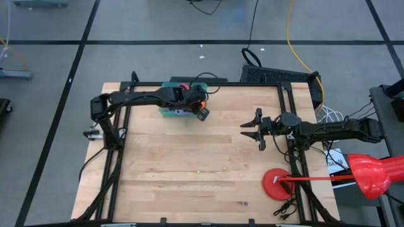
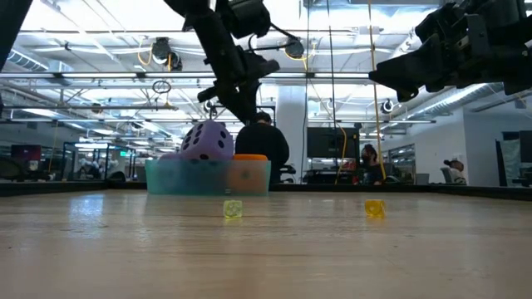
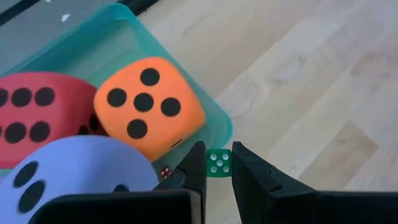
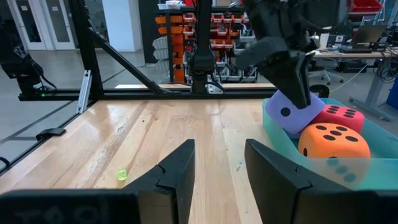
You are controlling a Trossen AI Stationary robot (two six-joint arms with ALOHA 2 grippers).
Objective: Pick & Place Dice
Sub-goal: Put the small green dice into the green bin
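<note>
Over the teal plastic tray's (image 3: pixel 214 115) rim, a tiny green die (image 3: pixel 218 163) is pinched in the left gripper (image 3: pixel 218 171); release inside, beside the orange foam die (image 3: pixel 149 106), seems next. The right gripper (image 4: pixel 217 165) waits, parted and empty.

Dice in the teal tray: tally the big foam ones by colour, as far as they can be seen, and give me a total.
Orange die: 1
Red die: 1
Purple-blue die: 1
Total: 3 big dice visible in the tray
</note>
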